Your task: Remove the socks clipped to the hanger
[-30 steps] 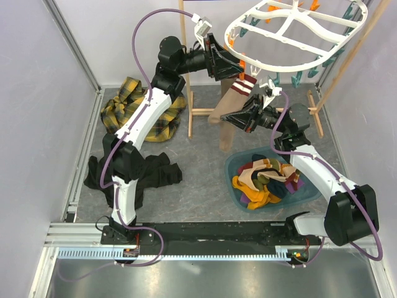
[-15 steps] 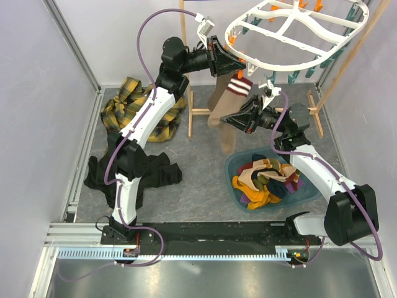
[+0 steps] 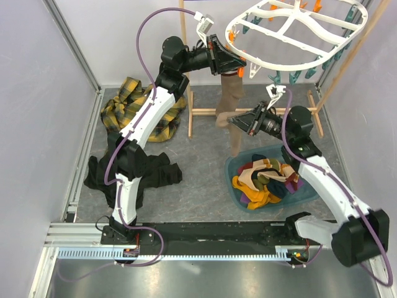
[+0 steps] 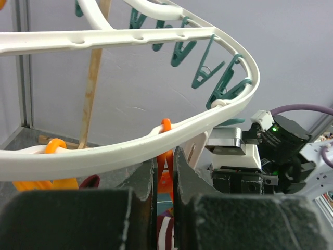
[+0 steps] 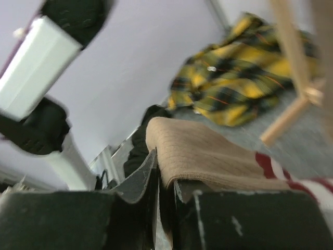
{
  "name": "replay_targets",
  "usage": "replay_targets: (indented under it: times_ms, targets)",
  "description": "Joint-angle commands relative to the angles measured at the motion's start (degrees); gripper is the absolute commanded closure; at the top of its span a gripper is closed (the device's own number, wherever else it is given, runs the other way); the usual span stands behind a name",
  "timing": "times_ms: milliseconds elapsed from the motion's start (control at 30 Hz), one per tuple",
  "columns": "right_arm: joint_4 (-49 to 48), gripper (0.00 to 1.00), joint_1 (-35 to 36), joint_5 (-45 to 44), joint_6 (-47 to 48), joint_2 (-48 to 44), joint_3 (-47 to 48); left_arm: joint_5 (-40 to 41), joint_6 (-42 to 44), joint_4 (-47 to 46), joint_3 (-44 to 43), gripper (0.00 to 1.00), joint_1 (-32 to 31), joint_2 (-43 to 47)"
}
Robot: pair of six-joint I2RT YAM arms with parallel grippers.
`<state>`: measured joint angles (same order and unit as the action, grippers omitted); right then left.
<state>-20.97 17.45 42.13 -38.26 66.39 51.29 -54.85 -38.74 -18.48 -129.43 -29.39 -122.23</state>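
Observation:
The white oval hanger (image 3: 279,67) hangs at the top right, its rim (image 4: 104,156) crossing the left wrist view with teal clips (image 4: 208,73) along it. My left gripper (image 3: 234,64) is shut on an orange clip (image 4: 165,156) just under the rim (image 4: 164,179). Below that clip hangs a beige sock (image 3: 232,102), and its maroon-and-white striped cuff (image 4: 165,229) shows between the fingers. My right gripper (image 3: 237,119) is shut on the sock's lower part (image 5: 208,151), with fabric pinched between the jaws (image 5: 165,192). I cannot tell whether the clip still bites the cuff.
A blue basin (image 3: 232,171) with several loose socks sits below the right arm. A wooden frame stand (image 3: 205,112) rises behind the hanging sock. A yellow plaid shirt (image 3: 133,108) lies at the back left, and a black garment (image 3: 158,174) lies beside the left arm.
My left gripper has closed on the orange clip under the rim. The right gripper drew slightly right with the sock, which now hangs straighter, its striped cuff hidden from above.

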Motion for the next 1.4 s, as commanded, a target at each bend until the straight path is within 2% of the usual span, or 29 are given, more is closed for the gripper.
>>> replay_targets:
  times_ms: [0, 167, 300, 433, 500, 733, 867, 933, 1100, 1200, 1233, 1367]
  targets:
    - [22.36, 0.84, 0.04, -20.84, -1.28, -8.45, -0.30, 3.69, 0.51, 1.60, -2.15, 0.98, -0.58, 1.21]
    - [31.24, 0.83, 0.04, -32.42, -3.65, -15.58, -3.38, 5.89, 2.43, 1.78, 1.36, 0.98, -1.20, 3.23]
    - [41.24, 0.82, 0.04, -41.75, -10.95, -20.68, -5.84, 7.74, 5.16, 2.92, 3.83, 0.95, -1.64, 5.07]
    - [49.96, 0.82, 0.04, -52.22, -15.08, -20.08, -7.78, 9.76, 7.36, 4.59, 5.23, 0.92, -1.73, 6.74]
    - [52.42, 0.77, -0.05, -54.43, -16.40, -19.02, -9.36, 11.43, 8.24, 6.26, 5.67, 0.91, -1.81, 7.27]
    - [54.02, 0.62, -0.05, -60.75, -28.52, -19.98, -21.56, 14.50, 10.52, 7.32, 11.11, 0.71, -1.99, 10.87]
    - [57.53, 0.58, 0.04, -67.25, -33.62, -19.99, -23.25, 15.99, 11.76, 7.23, 13.84, 0.63, -2.08, 12.72]
    - [59.90, 0.51, 0.04, -68.93, -35.21, -19.90, -22.38, 16.53, 12.20, 7.23, 15.68, 0.61, -2.08, 14.04]
    - [64.91, 0.34, 0.04, -71.92, -32.68, -21.21, -17.98, 16.35, 11.84, 5.56, 20.43, 0.55, -2.34, 17.63]
    - [67.11, 0.27, -0.05, -74.02, -29.07, -23.49, -14.47, 17.76, 13.34, 5.56, 23.60, 0.50, -2.43, 19.48]
    - [67.46, 0.25, 0.04, -74.12, -27.15, -24.28, -13.16, 17.85, 14.04, 5.56, 24.82, 0.41, -2.43, 20.27]
    - [63.62, 0.21, 0.04, -71.58, -20.39, -30.51, -11.04, 17.94, 14.84, 5.82, 26.15, 0.30, -2.43, 21.25]
